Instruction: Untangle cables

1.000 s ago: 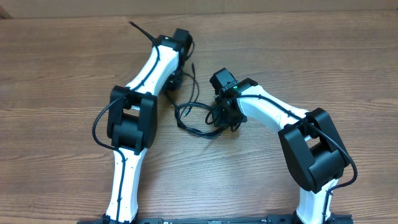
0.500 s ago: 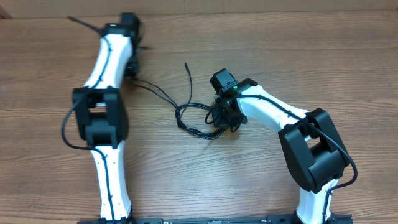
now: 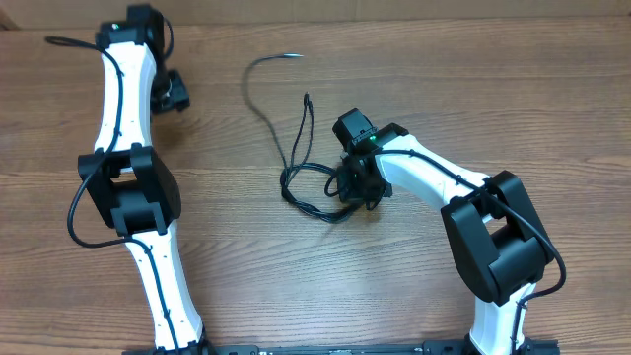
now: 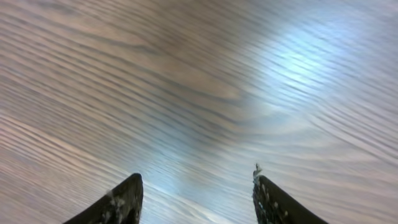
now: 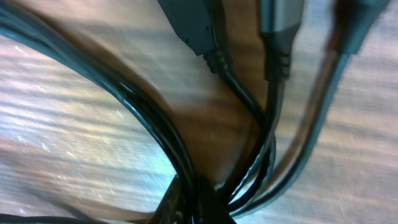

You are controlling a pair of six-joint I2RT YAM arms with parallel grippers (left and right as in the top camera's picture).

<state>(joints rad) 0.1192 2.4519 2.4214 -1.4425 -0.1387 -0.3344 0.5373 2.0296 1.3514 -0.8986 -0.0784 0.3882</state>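
The right gripper (image 3: 357, 187) is clamped on the cables (image 5: 143, 106) where they knot, with 3 plugs (image 5: 193, 25) just beyond it and 3 loose ends trailing away. Well apart from them, the left gripper (image 4: 196, 183) holds its 2 fingers (image 4: 121, 202) spread over bare table (image 4: 186, 74).

table (image 3: 513, 89) | wood, brown grain | pale glare, left wrist view

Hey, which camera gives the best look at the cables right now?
Overhead: it shows the cables whole, a loose loop with strands trailing across the table. The right wrist sees only a close-up of crossing strands and 3 plugs; the left wrist shows none.
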